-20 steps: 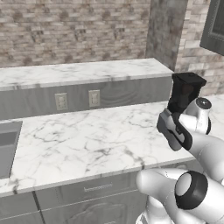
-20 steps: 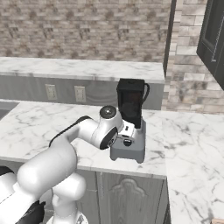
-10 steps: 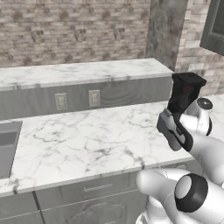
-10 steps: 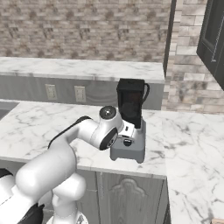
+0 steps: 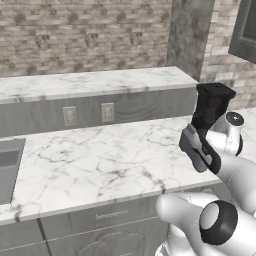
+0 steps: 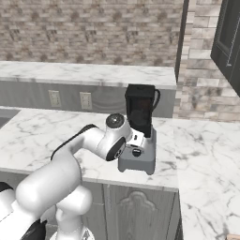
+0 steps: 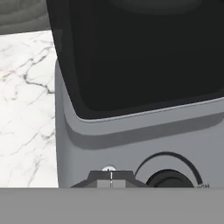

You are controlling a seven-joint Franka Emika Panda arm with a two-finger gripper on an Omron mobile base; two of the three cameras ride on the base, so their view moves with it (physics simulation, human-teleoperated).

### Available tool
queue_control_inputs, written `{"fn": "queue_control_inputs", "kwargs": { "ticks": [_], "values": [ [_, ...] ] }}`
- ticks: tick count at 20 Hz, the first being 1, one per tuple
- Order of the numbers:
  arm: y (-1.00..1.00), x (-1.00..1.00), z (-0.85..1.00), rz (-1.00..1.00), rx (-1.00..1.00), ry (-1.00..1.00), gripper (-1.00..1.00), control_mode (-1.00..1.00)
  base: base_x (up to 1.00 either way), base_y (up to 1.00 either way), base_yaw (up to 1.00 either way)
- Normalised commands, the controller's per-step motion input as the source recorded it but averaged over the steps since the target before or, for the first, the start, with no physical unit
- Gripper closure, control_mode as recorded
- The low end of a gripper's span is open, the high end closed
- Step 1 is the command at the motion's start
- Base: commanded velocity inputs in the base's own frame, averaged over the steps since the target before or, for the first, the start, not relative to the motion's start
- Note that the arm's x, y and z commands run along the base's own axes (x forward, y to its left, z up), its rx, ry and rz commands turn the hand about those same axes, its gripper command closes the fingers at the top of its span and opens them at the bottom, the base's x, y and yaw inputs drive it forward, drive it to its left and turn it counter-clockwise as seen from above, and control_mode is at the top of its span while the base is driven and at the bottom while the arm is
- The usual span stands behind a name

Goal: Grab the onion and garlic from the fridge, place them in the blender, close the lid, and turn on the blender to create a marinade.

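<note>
The blender stands on the marble counter (image 5: 100,160), a grey wedge base (image 6: 140,161) under a tall black jar (image 6: 140,110). A flat black lid (image 6: 140,88) seems to cover the jar's top. In the left base view the jar (image 5: 212,107) rises above the base (image 5: 196,149), with my wrist just to its right. My gripper (image 7: 110,180) is shut, its tips together against the front of the base (image 7: 131,144), left of the round black dial (image 7: 168,180). Nothing is held. The onion and garlic are hidden; the fridge is out of view.
Behind the counter runs a raised marble ledge (image 5: 95,80) with two wall outlets (image 5: 107,112) in its grey front. A sink (image 5: 7,170) sits at the far left. A dark wall cabinet (image 6: 229,42) hangs at the upper right beside a stone column (image 5: 190,35).
</note>
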Motion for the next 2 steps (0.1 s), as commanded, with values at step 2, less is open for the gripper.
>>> {"fn": "queue_control_inputs", "kwargs": {
  "ticks": [2],
  "values": [
    [0.00,0.00,-0.13,0.00,-0.01,0.00,1.00,-1.00,0.00,0.00,0.00]
  ]
}}
